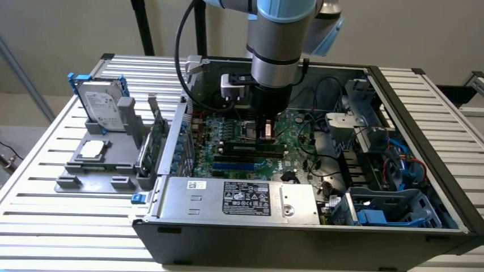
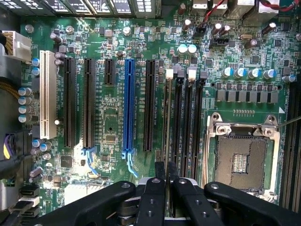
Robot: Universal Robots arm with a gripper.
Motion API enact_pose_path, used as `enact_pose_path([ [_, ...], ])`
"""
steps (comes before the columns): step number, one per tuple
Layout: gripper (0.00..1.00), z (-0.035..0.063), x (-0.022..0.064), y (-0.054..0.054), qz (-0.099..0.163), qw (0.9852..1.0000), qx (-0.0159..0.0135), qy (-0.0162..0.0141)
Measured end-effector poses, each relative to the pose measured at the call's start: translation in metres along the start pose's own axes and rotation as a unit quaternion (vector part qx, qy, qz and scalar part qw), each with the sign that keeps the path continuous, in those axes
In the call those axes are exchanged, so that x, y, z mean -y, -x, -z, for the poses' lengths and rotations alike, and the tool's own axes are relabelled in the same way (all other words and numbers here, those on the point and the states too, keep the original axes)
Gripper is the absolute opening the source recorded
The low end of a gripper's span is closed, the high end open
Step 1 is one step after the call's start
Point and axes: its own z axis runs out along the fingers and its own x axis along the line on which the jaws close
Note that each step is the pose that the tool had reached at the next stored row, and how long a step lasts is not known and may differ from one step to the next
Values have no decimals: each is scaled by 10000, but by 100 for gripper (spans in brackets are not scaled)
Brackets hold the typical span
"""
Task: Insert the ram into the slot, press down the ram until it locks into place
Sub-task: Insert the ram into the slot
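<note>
Gripper (image 2: 166, 166) jaws clamped on the ram (image 2: 168, 122), which stands edge-on in the slot (image 2: 169, 74) farthest from the CPU socket (image 2: 241, 160). Likely light, stiff, fragile; best held by top edge, mid-length.

arm (image 1: 281, 39) cropped at exterior view's top, ram (image 2: 168, 117) edge-on, chips hidden, slot (image 2: 169, 74) mostly covered beneath, gripper (image 2: 166, 170) body cropped

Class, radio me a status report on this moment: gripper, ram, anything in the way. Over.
Status: gripper shut on the ram. Stick edge-on along the slot; whether it has locked, cannot tell. No cable across that slot.
</note>
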Motion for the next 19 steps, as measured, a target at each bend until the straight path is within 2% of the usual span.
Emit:
enact_pose_path([
  [19, 13, -8, -19, 13, -43, 10000, -2, 2],
])
